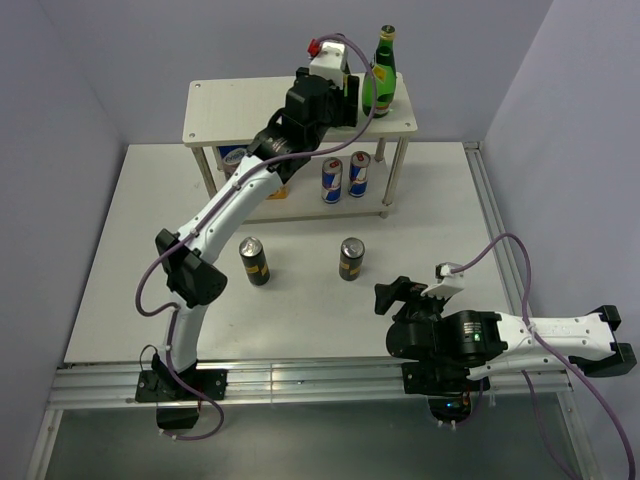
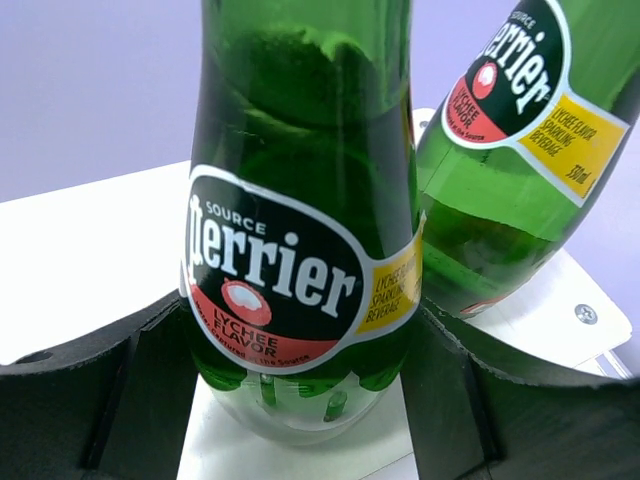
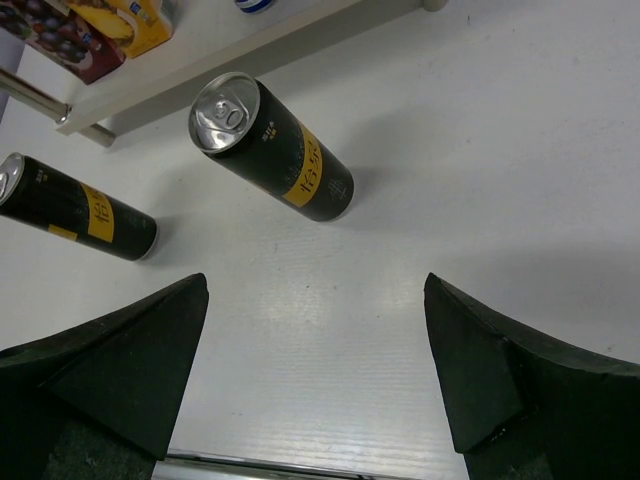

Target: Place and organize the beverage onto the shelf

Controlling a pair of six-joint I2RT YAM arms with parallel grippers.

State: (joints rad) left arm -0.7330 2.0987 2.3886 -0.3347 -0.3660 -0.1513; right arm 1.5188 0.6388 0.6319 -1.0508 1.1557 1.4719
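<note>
Two green bottles (image 2: 300, 150) upright on shelf (image 1: 230, 105) top; left jaws clasp one, right jaws spread.

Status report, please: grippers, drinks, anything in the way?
Left gripper shut on green bottle at shelf top, beside second bottle. Right gripper open over table. Two dark cans on table, unshelved. Nothing in the way.

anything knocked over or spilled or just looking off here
Nothing stands out. The gripped green bottle and its neighbour stand on the shelf top, blue cans upright below, two dark cans upright on the table. No spill or damage shows.
</note>
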